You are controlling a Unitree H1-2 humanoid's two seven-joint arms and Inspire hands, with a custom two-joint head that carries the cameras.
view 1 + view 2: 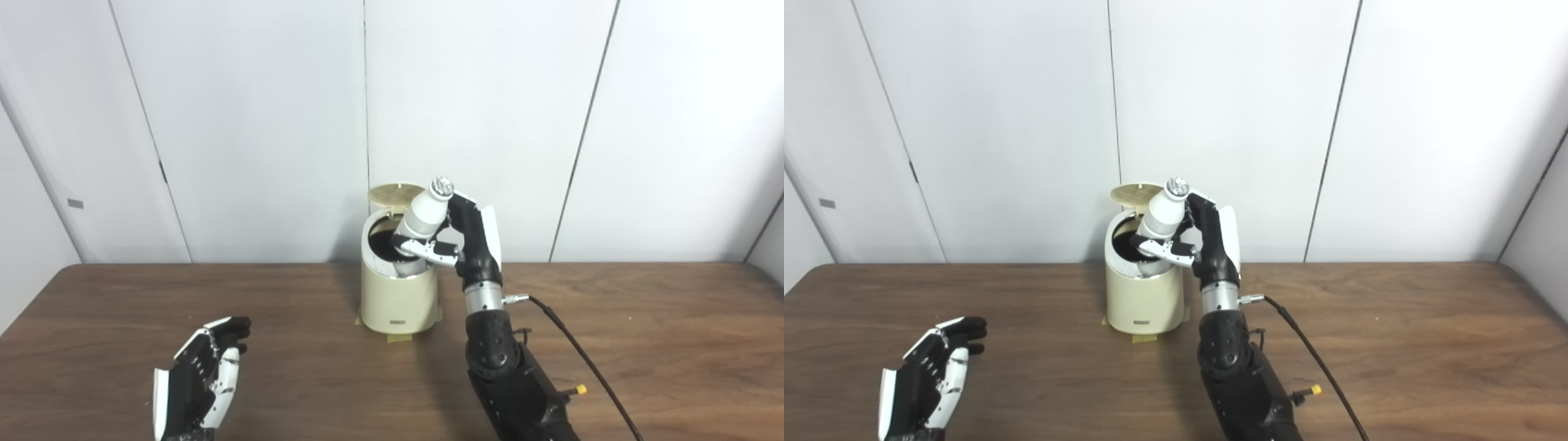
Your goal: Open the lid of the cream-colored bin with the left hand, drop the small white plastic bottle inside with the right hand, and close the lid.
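The cream-colored bin [397, 297] stands at the back middle of the table, its round lid [395, 195] tipped up behind the dark opening. My right hand [465, 242] is shut on the small white plastic bottle [421, 217], which tilts with its base over the bin's opening and its silver cap up to the right. My left hand [205, 373] rests low over the table at the front left, part shut and holding nothing, far from the bin.
The brown wooden table [643, 343] runs across the view, with white wall panels right behind it. A black cable [588, 361] trails from my right forearm across the table. Tape pieces [398, 335] show at the bin's base.
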